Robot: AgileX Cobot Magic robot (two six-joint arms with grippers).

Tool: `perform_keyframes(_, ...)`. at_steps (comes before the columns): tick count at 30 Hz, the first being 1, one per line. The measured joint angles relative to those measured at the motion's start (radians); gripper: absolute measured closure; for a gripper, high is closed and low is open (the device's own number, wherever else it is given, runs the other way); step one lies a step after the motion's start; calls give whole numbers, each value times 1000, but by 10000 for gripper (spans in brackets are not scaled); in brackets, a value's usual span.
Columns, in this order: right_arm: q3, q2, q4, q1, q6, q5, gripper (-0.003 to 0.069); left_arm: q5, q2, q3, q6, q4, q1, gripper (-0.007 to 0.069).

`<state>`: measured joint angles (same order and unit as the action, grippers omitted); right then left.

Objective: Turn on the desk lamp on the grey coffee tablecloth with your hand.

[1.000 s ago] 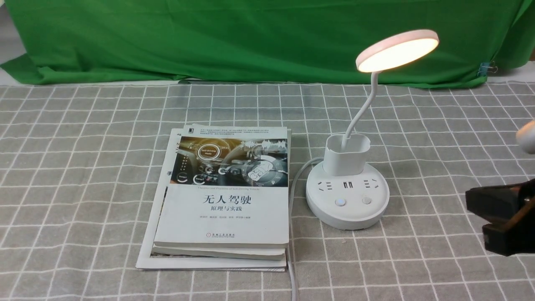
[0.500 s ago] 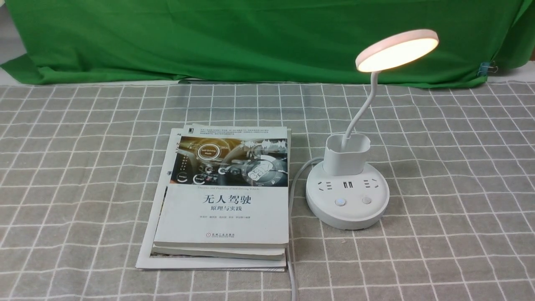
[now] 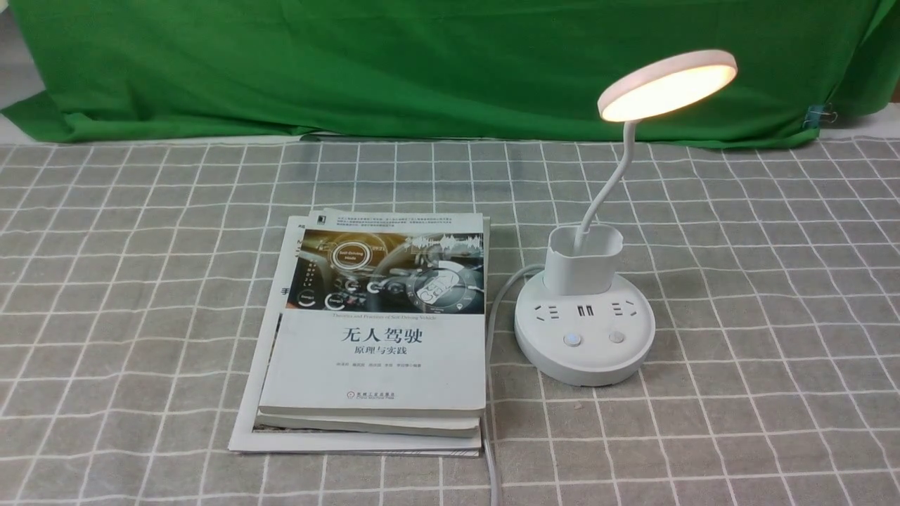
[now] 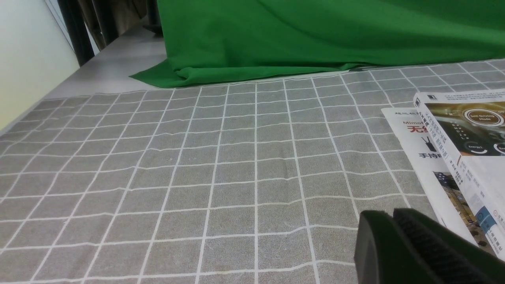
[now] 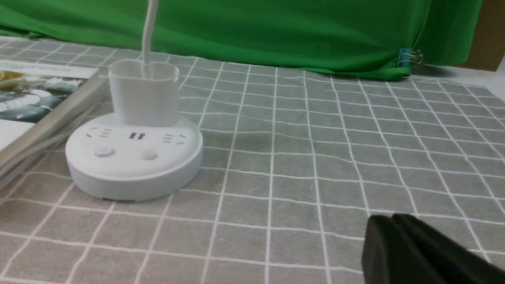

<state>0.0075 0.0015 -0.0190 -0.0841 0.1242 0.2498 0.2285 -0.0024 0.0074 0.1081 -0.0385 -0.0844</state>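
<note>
Already the desk lamp (image 3: 583, 344) glows on the grey tablecloth (image 3: 140, 281) at 3 o'clock from the books (image 3: 380, 351), and the left gripper (image 4: 390, 216) and right gripper (image 5: 391, 220) are each shut, so any push on its button (image 3: 573, 340) could switch it off.

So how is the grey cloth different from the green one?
The grey coffee tablecloth has a grid of white lines; the green backdrop cloth is plain. The tablecloth lies flat under the desk lamp and the books; the green cloth hangs behind it, bunched in folds along its bottom edge. Both are fabric.
</note>
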Motion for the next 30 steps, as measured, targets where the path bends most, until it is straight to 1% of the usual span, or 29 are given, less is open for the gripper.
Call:
perform_keyframes(4, 0, 0, 6, 31, 6, -1, 627, 0, 0, 0, 0, 0, 0, 606)
perform_keyframes(8, 0, 0, 10, 31, 32, -1, 628, 0, 0, 0, 0, 0, 0, 606)
perform_keyframes(21, 0, 0, 10, 31, 36, 0, 627, 0, 0, 0, -1, 0, 0, 606)
perform_keyframes(30, 0, 0, 10, 31, 36, 0, 607, 0, 0, 0, -1, 0, 0, 606)
